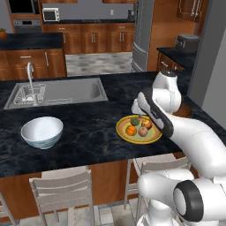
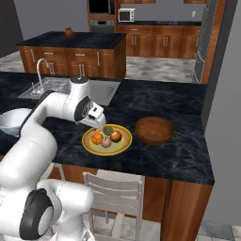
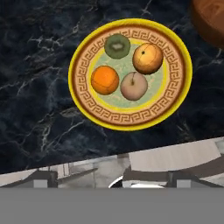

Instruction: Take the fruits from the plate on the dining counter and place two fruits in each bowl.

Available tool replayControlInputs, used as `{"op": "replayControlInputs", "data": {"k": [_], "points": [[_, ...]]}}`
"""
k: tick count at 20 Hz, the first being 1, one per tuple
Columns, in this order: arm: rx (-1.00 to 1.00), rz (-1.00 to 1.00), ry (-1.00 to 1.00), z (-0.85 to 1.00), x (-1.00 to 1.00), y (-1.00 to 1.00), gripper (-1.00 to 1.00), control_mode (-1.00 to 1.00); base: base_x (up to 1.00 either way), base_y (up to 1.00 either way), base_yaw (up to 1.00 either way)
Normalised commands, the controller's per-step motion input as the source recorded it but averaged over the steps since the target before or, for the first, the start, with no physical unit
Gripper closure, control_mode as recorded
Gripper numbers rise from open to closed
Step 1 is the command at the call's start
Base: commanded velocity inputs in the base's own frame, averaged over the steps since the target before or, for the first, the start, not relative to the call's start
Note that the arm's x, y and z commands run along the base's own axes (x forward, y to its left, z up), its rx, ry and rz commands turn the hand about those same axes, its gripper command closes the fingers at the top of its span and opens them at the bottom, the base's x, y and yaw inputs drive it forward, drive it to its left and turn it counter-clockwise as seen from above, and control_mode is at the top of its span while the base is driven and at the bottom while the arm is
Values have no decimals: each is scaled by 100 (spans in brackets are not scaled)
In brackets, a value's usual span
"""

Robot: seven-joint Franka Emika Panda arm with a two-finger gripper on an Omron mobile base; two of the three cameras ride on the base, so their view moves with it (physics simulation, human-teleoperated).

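We are looking down at the plate [image 3: 130,74] sitting on the dark surface [image 1: 88,128], with all four fruits lying on it: the orange one [image 3: 105,79], the reddish-tan one [image 3: 134,86], the dark green one [image 3: 117,46] and the yellow-orange one [image 3: 148,58] (clustered, touching or nearly so). The end effector [image 2: 98,123] is hovering above the plate's left part; we cannot tell whether its fingers are spread. The white bowl [image 1: 42,131] is sitting well apart to the left, the wooden bowl [image 2: 154,130] just right of the plate.

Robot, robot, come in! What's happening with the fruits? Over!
Gripper above the plate, state unclear. Four fruits on the plate. White bowl and wooden bowl both empty. Nothing in the way.
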Motion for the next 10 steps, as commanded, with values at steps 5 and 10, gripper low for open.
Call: {"op": "replayControlInputs", "data": {"k": [5,10], "points": [[2,-18,0,-40,57,24,-100,-100,0,0,0],[0,-11,11,-32,32,12,-100,-100,0,0,0]]}}
